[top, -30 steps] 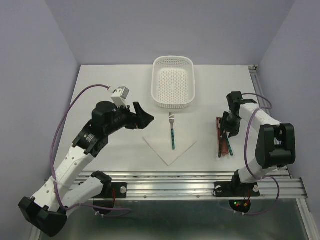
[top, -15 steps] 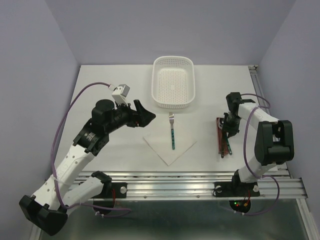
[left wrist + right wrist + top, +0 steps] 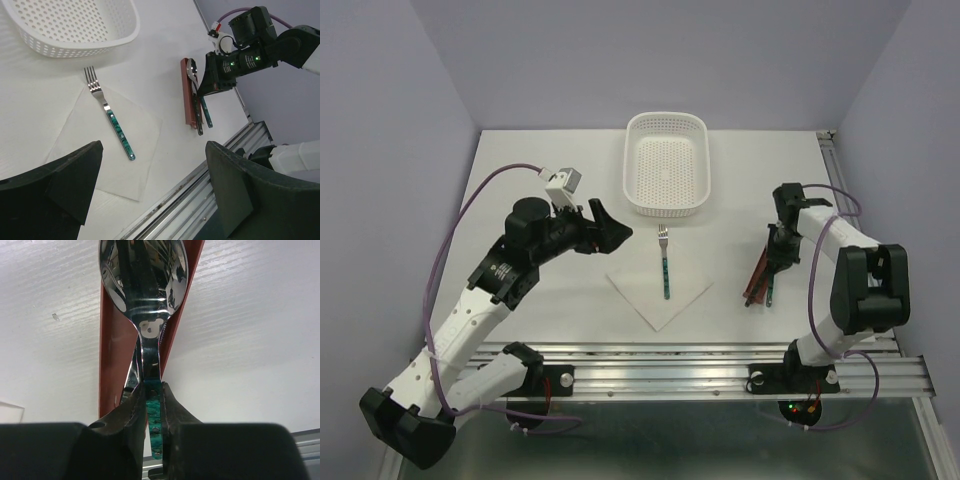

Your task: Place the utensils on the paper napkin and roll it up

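The white paper napkin (image 3: pixel 660 292) lies as a diamond at the table's front middle, with a green-handled fork (image 3: pixel 665 268) on it; both also show in the left wrist view, napkin (image 3: pixel 135 150) and fork (image 3: pixel 111 119). My right gripper (image 3: pixel 775 262) (image 3: pixel 153 390) is shut on the green handle of the spoon (image 3: pixel 144 285) (image 3: pixel 192 67), whose shiny bowl points away over a red-brown strip (image 3: pixel 111 340). A second metal utensil (image 3: pixel 131 376) lies partly hidden under the spoon. My left gripper (image 3: pixel 615 232) (image 3: pixel 154 150) is open and empty, held above the napkin's left side.
The white perforated basket (image 3: pixel 666 118) (image 3: pixel 75 47) stands at the back middle, just beyond the fork's tines. The red-brown strip (image 3: pixel 755 280) lies slanted at the right. A metal rail (image 3: pixel 720 365) runs along the front edge.
The spoon and red-brown strip under my right gripper have swung, their near ends moving left. My left gripper has stayed almost still.
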Controlling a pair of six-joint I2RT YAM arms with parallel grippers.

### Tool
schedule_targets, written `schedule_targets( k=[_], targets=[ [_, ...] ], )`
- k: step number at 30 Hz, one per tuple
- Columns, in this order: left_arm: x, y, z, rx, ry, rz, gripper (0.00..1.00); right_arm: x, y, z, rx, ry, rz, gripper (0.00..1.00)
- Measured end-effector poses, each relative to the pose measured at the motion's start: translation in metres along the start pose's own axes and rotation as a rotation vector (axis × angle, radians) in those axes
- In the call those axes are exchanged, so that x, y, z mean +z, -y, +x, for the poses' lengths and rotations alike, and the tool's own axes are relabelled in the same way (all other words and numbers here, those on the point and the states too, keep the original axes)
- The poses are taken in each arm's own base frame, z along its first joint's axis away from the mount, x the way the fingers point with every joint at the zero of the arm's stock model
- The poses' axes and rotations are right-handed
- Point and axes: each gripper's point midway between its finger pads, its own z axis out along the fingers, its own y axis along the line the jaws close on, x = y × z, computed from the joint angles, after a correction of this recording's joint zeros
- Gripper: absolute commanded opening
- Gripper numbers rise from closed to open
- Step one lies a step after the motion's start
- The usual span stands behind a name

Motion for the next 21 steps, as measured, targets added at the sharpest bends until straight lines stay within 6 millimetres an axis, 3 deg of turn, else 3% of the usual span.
schedule_targets(
  k=[9,13,17,21],
  targets=[
    [0.000,-0.001,-0.001,-0.003,0.005,-0.007,0.94,-0.015,0.004,-0.007,-0.005,0.050,0.006,0.01],
    [0.002,-0.009,-0.004,-0.006,0.024,-0.052,0.94,-0.031,-0.002,-0.021,0.004,0.090,-0.021,0.01],
    [0.011,-0.029,-0.011,-0.013,0.028,-0.161,0.94,-0.062,-0.028,-0.040,0.007,0.192,-0.092,0.01],
    [0.021,-0.056,-0.015,-0.033,0.017,-0.259,0.94,-0.103,-0.095,-0.045,-0.064,0.303,-0.200,0.01]
  ],
)
